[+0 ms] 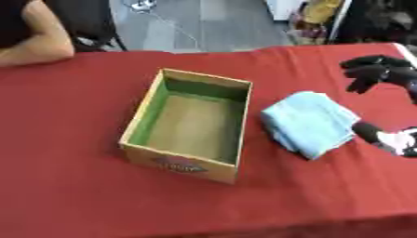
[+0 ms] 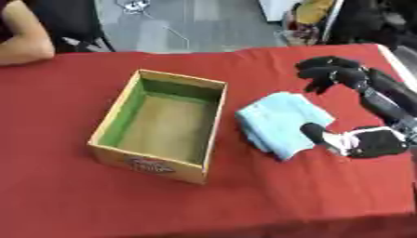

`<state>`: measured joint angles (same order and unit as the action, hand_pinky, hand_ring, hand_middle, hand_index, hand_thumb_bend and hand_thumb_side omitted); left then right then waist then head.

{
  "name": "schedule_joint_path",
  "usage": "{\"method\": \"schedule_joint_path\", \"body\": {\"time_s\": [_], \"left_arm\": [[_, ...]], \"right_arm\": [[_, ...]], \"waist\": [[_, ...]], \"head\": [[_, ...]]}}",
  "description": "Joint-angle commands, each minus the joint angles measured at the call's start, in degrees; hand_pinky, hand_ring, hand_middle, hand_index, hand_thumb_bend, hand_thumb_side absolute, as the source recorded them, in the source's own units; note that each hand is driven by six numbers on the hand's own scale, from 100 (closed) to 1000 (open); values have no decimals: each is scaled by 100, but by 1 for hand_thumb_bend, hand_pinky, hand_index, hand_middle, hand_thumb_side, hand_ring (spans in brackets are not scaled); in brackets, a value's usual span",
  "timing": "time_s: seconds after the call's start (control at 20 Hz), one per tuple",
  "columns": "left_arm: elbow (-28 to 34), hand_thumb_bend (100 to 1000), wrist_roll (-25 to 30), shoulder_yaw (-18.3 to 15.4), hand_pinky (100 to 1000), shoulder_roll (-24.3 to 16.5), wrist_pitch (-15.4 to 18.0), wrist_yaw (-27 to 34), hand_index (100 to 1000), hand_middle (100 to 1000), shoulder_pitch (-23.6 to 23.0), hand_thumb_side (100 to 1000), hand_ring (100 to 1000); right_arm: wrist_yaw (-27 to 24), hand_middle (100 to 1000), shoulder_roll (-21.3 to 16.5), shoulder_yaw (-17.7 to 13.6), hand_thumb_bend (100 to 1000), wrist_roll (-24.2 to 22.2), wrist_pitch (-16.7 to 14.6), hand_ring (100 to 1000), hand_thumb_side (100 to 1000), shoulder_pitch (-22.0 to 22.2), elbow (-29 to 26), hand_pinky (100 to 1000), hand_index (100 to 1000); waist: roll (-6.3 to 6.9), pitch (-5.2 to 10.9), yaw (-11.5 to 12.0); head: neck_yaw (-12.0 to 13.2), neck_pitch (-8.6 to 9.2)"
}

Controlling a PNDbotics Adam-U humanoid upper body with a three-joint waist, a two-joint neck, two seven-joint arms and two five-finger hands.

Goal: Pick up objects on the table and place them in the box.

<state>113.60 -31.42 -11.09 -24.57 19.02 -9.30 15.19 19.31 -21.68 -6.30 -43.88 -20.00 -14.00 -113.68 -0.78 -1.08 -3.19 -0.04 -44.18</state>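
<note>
The folded light-blue cloth [image 2: 281,123] lies on the red tablecloth [image 2: 244,195], just right of the open, empty cardboard box with green inner walls [image 2: 159,123]. The black right hand [image 2: 346,139] hovers well above the table, to the cloth's right, thumb clear of it. The left hand is out of sight.

Matt cardboard-looking box [image 1: 189,163], soft blue cloth [image 1: 313,121], red fabric tablecloth [image 1: 73,195].

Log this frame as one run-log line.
right hand: open, raised, to the right of folded light-blue cloth | open cardboard box: nothing inside | left hand: not in view
</note>
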Motion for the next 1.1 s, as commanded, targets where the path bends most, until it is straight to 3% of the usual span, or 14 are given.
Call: {"method": "schedule_joint_path", "body": {"time_s": [0.05,0.7,0.9,1.1], "left_arm": [[100,100,20,-7,278,-155,12,10,650,488,56,721,307],[100,100,13,-12,277,-157,8,9,649,488,48,723,307],[100,100,12,1,275,-170,-22,20,649,489,0,729,307],[100,100,33,18,276,-176,-27,29,649,489,-2,726,307]], "right_arm": [[-44,885,-103,-11,396,-747,-723,682,605,-60,-91,632,894],[-82,885,-119,26,394,-768,-734,678,604,-89,-91,626,903],[-61,890,-307,173,409,-805,-665,665,604,-278,-64,611,938],[110,908,-755,420,433,-780,-778,650,606,-753,696,585,972]], "waist": [[2,40,4],[6,37,18],[6,66,35],[-2,94,90]], "head": [[-1,6],[50,6],[83,6],[85,6]]}}
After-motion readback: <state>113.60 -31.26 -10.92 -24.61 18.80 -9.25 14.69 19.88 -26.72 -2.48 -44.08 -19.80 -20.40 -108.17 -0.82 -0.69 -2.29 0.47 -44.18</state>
